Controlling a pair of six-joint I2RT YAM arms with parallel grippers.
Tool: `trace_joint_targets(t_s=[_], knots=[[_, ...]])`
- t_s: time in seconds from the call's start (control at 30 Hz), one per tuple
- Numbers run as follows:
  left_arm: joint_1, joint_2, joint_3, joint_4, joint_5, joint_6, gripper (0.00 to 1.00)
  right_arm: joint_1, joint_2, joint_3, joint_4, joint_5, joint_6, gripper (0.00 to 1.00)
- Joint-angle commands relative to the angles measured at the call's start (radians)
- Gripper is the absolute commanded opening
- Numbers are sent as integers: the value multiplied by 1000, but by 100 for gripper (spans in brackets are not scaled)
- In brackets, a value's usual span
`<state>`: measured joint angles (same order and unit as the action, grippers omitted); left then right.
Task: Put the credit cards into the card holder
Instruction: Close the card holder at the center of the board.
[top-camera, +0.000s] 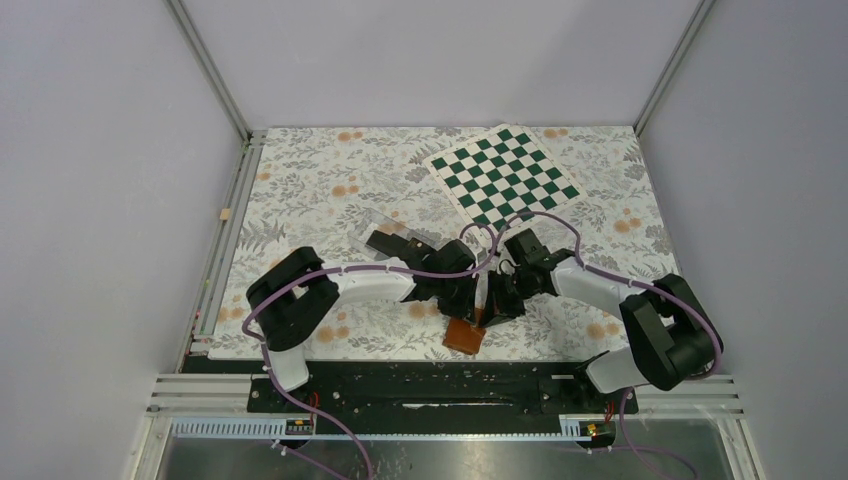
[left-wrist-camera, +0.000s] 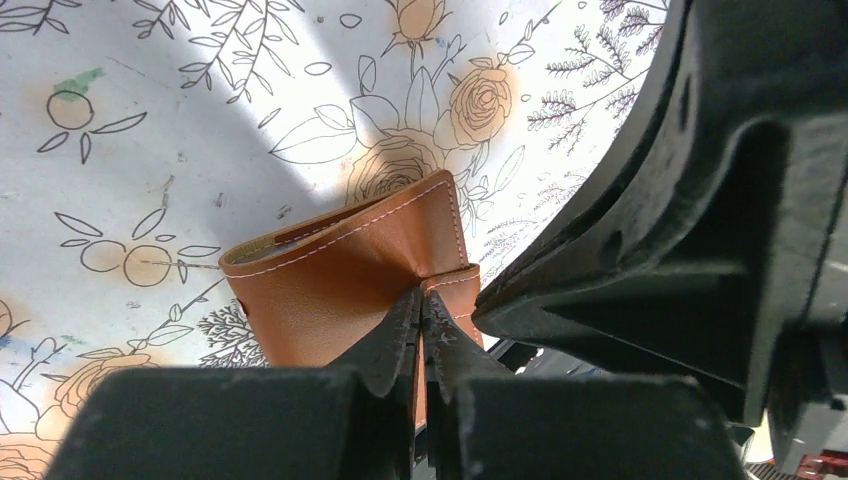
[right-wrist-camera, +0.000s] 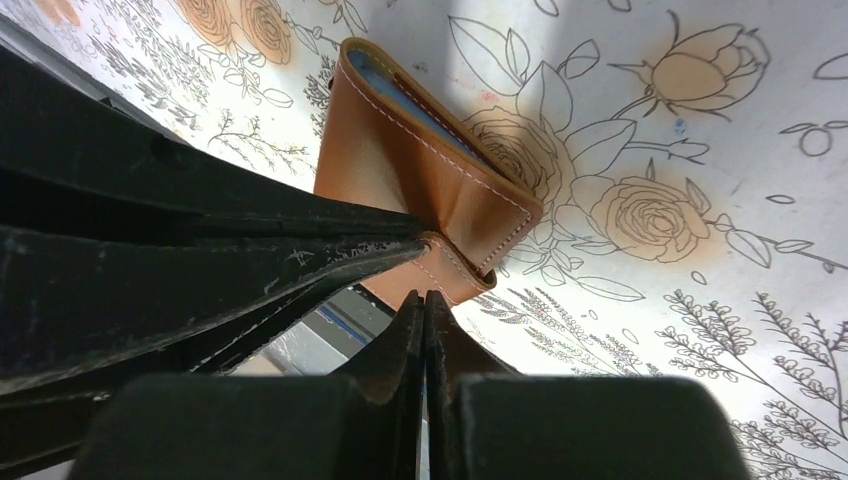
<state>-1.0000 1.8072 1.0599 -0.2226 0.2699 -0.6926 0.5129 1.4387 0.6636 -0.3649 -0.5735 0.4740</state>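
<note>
1. The left gripper (left-wrist-camera: 421, 305) has its fingers pressed together, tips at the card holder's (top-camera: 464, 337) snap tab (left-wrist-camera: 458, 290).
2. The right gripper (right-wrist-camera: 425, 300) is likewise pressed together, touching that tab.
3. The card holder lies folded, apparently unopened.
4. The credit cards (top-camera: 388, 243) sit well beyond the card holder, seemingly none inserted.

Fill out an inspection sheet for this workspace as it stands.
Surface: floral cloth, lying flat.
Job's things: card holder near the front edge, folded, blue-grey sleeves showing at its edge; credit cards, a dark stack outside it.
Clutter: clear box; green chessboard.
Grippers: left gripper shut on the card holder; right gripper shut, tips at the snap tab, hold unclear.
Cables: purple cables along both arms.
Surroundings: grey walls, metal frame.
</note>
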Motion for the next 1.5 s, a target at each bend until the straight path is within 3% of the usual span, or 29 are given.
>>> trace_joint_targets(t_s=[0.0, 0.3, 0.43, 1.03, 1.23, 1.37, 1.47], knots=[[8, 21, 0, -1, -41, 9, 0, 26, 5, -18, 7, -4, -4, 0], [9, -9, -14, -3, -28, 4, 0, 41, 134, 4, 24, 54, 9, 0], [14, -44, -33, 3, -24, -9, 13, 44, 150, 4, 20, 59, 10, 0], [40, -55, -88, 110, 97, -47, 14, 49, 149, 25, 5, 54, 12, 0], [39, -40, -80, 121, 137, -46, 13, 51, 155, 32, 5, 53, 12, 0], [39, -44, -83, 125, 140, -42, 0, 51, 154, 35, 3, 50, 13, 0], [40, -47, -83, 125, 142, -40, 0, 53, 144, 38, 0, 50, 14, 0]])
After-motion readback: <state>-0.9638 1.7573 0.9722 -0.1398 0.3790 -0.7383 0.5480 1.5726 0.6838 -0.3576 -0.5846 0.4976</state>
